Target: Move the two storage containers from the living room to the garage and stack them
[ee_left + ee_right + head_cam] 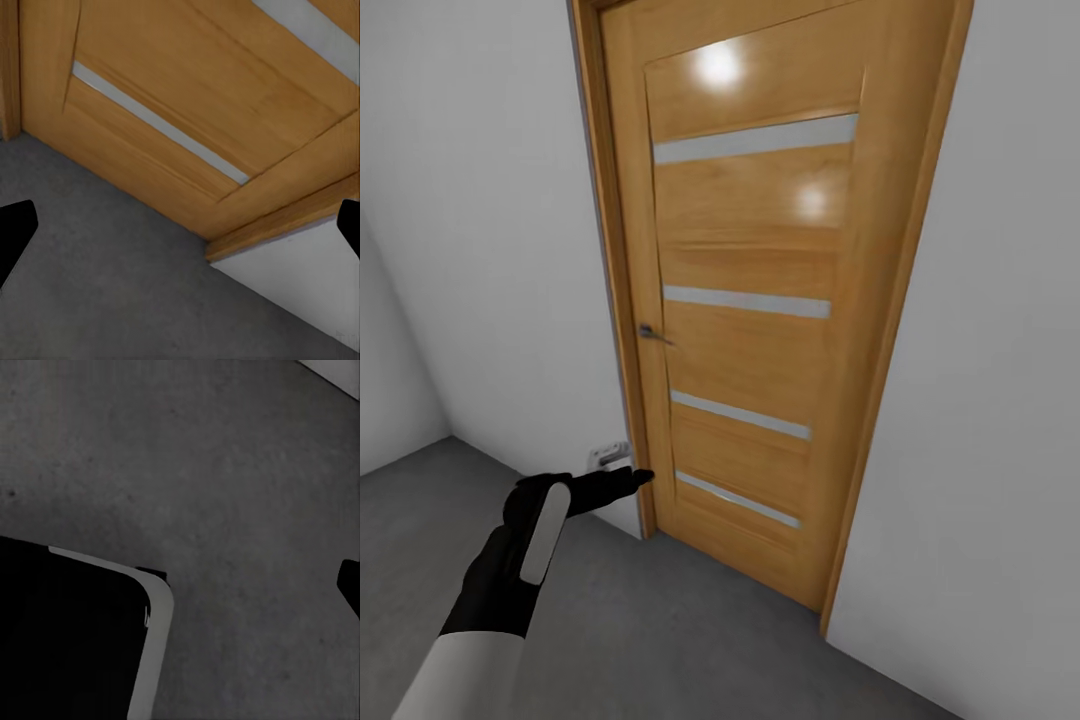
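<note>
One wooden door [750,300], shut, faces the robot on the grey concrete floor [660,640]. The left end effector [628,482], fingers spread and empty, reaches toward it, probably to push through. Right end effector's state: cannot tell. Neither container is visible.

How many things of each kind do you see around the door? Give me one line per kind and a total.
Wooden door: 1
Grey glass strips in the door: 4
Door handle: 1
Left claw: 1
Total: 7
</note>
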Tool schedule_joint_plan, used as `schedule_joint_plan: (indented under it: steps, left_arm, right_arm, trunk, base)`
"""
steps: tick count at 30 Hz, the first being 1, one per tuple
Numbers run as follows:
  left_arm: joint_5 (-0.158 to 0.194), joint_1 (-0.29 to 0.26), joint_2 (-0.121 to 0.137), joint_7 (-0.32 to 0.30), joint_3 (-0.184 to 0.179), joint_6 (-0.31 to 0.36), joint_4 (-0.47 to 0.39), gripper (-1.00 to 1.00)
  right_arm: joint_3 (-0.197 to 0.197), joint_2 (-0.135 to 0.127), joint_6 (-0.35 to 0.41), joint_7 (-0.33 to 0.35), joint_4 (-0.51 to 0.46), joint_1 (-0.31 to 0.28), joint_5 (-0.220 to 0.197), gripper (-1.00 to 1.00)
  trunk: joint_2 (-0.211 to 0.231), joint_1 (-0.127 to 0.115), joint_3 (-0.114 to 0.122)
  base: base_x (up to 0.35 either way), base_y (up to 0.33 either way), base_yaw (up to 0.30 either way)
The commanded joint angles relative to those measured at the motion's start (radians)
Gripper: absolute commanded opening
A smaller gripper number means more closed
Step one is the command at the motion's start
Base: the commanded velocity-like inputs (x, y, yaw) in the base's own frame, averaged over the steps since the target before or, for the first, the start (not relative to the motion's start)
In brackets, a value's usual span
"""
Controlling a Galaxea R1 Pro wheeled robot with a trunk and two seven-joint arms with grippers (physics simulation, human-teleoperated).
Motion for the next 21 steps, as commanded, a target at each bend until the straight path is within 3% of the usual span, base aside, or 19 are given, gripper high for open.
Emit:
schedule_joint_plan:
  steps: [1, 11, 21]
  left_arm:
    - [0.0, 0.0, 0.0, -0.001, 0.0, 0.0, 0.001, 1.0]
    - [0.0, -0.026, -0.02, 0.001, 0.004, 0.002, 0.044, 1.0]
    - [0.0, -0.111, -0.043, 0.008, 0.004, 0.005, 0.027, 1.0]
  right_arm:
    - [0.0, 0.0, 0.0, 0.0, 0.0, 0.0, 0.0, 1.0]
    - [0.0, 0.004, 0.003, -0.002, 0.0, 0.0, 0.0, 1.0]
    - [0.0, 0.005, 0.003, -0.003, 0.0, 0.0, 0.0, 1.0]
  trunk:
    - [0.0, 0.0, 0.0]
    - [0.0, 0.0, 0.0]
    - [0.0, 0.0, 0.0]
  base:
    - [0.31, 0.141, 0.0]
    - [0.32, 0.109, -0.014]
    - [0.334, 0.03, -0.245]
